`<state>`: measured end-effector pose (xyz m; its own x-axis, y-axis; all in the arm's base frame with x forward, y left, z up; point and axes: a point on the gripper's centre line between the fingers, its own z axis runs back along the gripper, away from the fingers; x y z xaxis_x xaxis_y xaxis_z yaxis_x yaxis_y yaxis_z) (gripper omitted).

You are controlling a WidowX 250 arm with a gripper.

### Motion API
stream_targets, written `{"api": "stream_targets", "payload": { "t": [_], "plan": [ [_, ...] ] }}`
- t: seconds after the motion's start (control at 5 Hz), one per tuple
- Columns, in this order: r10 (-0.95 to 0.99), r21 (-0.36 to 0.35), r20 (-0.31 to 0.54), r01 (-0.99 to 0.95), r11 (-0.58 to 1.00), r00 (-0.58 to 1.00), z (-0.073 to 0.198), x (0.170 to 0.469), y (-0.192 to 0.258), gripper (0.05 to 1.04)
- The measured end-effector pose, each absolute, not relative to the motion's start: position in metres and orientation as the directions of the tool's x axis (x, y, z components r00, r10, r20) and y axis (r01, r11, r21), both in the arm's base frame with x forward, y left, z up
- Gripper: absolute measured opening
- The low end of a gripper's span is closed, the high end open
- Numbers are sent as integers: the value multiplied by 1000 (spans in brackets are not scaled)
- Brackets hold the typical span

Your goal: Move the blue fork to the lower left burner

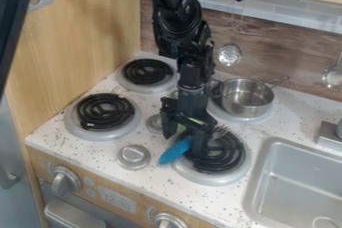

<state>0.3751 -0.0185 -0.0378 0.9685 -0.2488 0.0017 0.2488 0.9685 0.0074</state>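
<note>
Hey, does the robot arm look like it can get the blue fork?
Probably yes. The gripper is right down at the blue fork, by the lower right burner, and nothing but the gripper seems to be in front of it.

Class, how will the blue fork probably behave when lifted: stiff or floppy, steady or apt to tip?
The blue fork is probably stiff, since its tines look like metal. Its slim build suggests it is light. The handle looks bulkier than the tines, so it may dip if gripped near them.
</note>
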Motion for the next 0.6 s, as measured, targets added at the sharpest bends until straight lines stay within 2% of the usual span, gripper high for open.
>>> {"api": "stream_targets", "payload": {
  "t": [0.2, 0.4, 0.6],
  "plan": [
    [-231, 18, -15, 231, 973, 973, -40, 377, -19, 944],
    [-242, 32, -16, 243, 970, 970, -40, 377, -26, 657],
    [-242, 30, -21, 242, 970, 970, -40, 372, -26, 410]
  ]
}}
